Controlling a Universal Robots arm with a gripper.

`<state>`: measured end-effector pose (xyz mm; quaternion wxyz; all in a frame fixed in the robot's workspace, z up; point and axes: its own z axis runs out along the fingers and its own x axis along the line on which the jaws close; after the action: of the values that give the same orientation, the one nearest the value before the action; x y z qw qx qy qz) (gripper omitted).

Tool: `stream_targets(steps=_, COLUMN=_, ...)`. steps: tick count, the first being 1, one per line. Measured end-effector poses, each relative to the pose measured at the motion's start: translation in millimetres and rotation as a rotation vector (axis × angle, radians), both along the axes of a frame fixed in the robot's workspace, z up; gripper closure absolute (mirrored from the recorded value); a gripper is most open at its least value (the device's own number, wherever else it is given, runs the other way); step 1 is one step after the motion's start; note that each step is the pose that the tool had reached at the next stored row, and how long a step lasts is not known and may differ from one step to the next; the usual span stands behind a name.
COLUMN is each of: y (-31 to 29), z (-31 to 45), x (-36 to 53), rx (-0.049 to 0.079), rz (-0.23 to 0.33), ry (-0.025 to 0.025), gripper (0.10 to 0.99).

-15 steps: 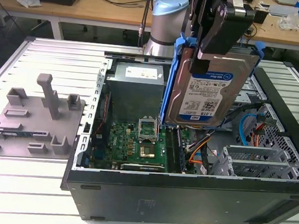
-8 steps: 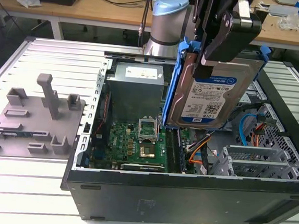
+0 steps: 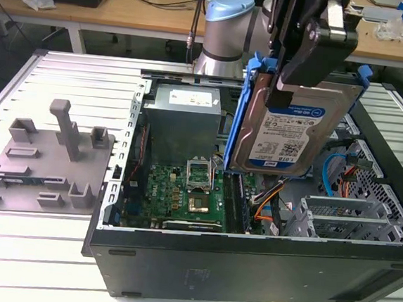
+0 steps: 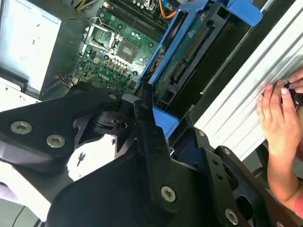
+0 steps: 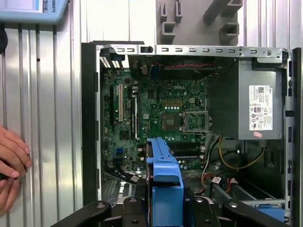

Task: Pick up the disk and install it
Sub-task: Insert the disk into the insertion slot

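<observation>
The disk [image 3: 288, 130] is a silver hard drive with a white-and-blue label in a blue carrier frame. It hangs on edge, tilted, above the open computer case [image 3: 248, 257]. My gripper [image 3: 283, 94] is shut on the disk's upper part, one black finger lying across the labelled face. In the first wrist view the blue carrier [image 5: 163, 175] stands edge-on between the black fingers [image 5: 133, 210], over the case's inside. In the second wrist view the disk [image 4: 189, 52] runs away from the gripper [image 4: 154, 120], above the green board.
Inside the case lie the grey power supply [image 3: 183, 117], the green motherboard [image 3: 183, 195] and metal drive bays [image 3: 351, 217] at the exterior view's right. A grey fixture [image 3: 45, 158] sits on the ribbed table. A person's hand [image 4: 279, 113] rests on the table beside the case.
</observation>
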<state>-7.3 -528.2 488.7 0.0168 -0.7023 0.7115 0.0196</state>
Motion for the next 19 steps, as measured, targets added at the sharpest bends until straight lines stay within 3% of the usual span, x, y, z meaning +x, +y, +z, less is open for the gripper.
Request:
stream_targets(steps=10, y=-3.7, z=-0.4, x=46.2, rx=0.000, rz=0.000, ry=0.0001, gripper=0.718)
stream_targets(steps=12, y=-4.5, z=-0.5, x=57.8, rx=0.000, rz=0.000, ry=0.0001, gripper=0.718)
stream_targets(steps=15, y=-6.3, z=-0.6, x=84.4, rx=0.000, rz=0.000, ry=0.0001, gripper=0.718)
stream_targets(steps=19, y=-8.6, z=-0.7, x=100.8, rx=0.000, rz=0.000, ry=0.0001, gripper=0.718)
